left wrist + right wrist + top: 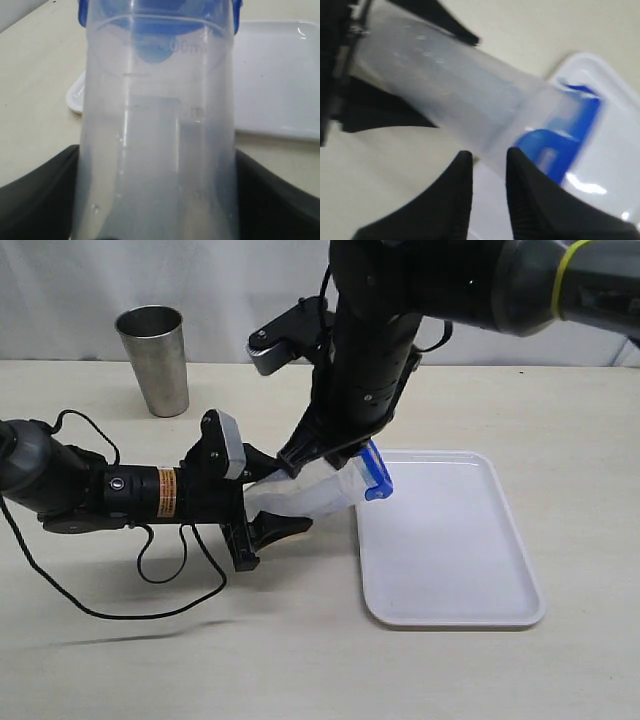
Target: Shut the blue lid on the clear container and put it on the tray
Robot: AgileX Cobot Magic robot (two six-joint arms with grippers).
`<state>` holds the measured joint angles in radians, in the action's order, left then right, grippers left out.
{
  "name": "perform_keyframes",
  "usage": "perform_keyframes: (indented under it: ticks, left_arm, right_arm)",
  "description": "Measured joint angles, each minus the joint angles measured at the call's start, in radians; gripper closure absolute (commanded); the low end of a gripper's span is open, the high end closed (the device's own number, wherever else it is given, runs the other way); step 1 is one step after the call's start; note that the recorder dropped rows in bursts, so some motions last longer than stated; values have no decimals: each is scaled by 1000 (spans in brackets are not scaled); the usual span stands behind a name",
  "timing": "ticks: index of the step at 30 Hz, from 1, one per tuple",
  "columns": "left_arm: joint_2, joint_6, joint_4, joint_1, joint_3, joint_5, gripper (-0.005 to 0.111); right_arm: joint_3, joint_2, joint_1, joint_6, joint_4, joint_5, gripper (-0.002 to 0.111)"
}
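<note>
My left gripper (280, 495) is shut on the clear container (310, 495), holding it tilted on its side above the table, mouth toward the tray (450, 560). The blue lid (377, 475) sits on that mouth, over the tray's far-left corner. In the left wrist view the container (160, 150) fills the gap between both black fingers (40, 200), with the lid (160, 15) at its far end. My right gripper (320, 462) hangs just above the container's upper part. Its fingertips (462, 165) are slightly apart and hold nothing, beside the container (445, 85) and lid (565, 145).
An opaque steel cup (155, 360) stands at the back left of the table. The left arm's black cable (150, 580) loops over the table in front of it. The white tray (280, 75) is bare.
</note>
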<state>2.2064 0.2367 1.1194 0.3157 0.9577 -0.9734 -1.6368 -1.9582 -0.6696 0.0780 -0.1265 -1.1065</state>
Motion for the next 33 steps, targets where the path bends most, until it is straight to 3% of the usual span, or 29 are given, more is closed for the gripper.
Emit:
perform_keyframes:
  ticks: [10, 18, 23, 28, 33]
  left_arm:
    - [0, -2, 2, 2, 0, -41, 107]
    - [0, -2, 2, 2, 0, -41, 107]
    - [0, -2, 2, 2, 0, -41, 107]
    - [0, -2, 2, 2, 0, -41, 107]
    - [0, -2, 2, 2, 0, -41, 107]
  right_arm:
    - [25, -59, -32, 44, 74, -11, 84]
    - [-31, 75, -32, 100, 181, 12, 67]
    - [-35, 158, -25, -18, 93, 29, 69]
    - [-18, 162, 63, -68, 51, 20, 69]
    - [42, 131, 179, 69, 265, 28, 67]
